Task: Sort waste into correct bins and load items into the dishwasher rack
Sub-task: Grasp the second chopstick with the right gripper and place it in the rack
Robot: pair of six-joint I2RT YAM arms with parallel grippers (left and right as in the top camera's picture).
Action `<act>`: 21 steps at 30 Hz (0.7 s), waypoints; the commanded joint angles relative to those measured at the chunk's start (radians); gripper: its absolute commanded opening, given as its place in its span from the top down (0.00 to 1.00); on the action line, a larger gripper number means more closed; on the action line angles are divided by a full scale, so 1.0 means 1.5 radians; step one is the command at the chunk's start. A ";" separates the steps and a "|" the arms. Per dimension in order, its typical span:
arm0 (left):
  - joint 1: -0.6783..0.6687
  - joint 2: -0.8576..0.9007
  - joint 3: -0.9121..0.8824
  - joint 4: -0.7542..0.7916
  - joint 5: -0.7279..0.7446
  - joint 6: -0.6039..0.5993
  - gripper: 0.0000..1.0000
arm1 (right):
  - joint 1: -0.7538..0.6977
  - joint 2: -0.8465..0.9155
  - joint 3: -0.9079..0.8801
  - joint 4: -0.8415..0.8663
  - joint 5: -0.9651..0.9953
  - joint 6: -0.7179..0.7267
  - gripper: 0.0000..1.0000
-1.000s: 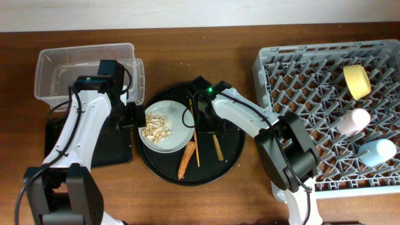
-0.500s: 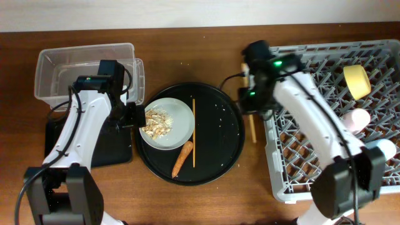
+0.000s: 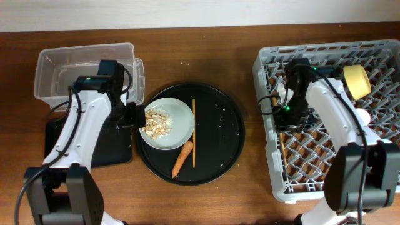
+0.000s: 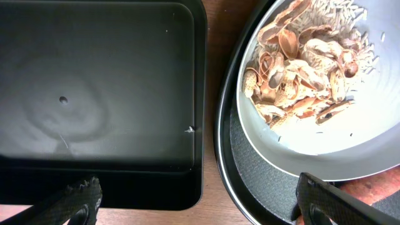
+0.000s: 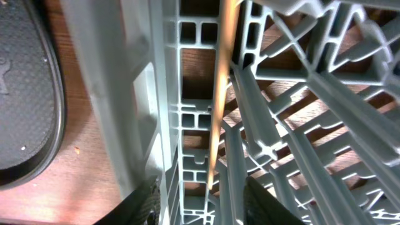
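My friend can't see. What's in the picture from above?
The right gripper hangs over the left side of the grey dishwasher rack, above a wooden chopstick. A round black tray holds a plate of food scraps, a carrot and another chopstick; the left gripper is beside the plate.

A brown wooden worktop (image 3: 250, 194) fills nearly the whole overhead view, its grain running left to right. Along the far edge lies a pale cream wall (image 3: 187, 12), plain and unmarked. The light is soft and even, with only faint shadows on the wood. A small dark speck (image 3: 183, 63) sits on the worktop towards the back. In the left wrist view a narrow strip of worktop (image 4: 228, 15) looks reddish-brown. In the right wrist view the worktop (image 5: 81, 187) looks warmer, with a tiny crumb (image 5: 76, 150) on it.
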State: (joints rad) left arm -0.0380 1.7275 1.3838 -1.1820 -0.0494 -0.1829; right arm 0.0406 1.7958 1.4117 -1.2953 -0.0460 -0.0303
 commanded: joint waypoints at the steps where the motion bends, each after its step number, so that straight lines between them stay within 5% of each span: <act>1: 0.003 -0.010 0.000 0.000 0.000 -0.007 0.01 | -0.001 -0.067 0.076 -0.027 -0.035 0.008 0.56; 3: 0.003 -0.010 0.000 0.000 0.001 -0.007 0.01 | 0.020 -0.096 0.091 -0.020 -0.133 0.008 0.55; 11: 0.003 -0.010 0.000 0.000 0.000 -0.007 0.01 | 0.317 0.056 0.091 0.114 -0.137 0.158 0.38; 21: 0.003 -0.010 0.000 0.000 0.000 -0.007 0.01 | 0.423 0.222 0.090 0.227 -0.050 0.326 0.38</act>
State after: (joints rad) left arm -0.0376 1.7275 1.3838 -1.1820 -0.0494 -0.1833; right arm 0.6598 2.1067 1.5372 -0.9726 -0.1711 0.4122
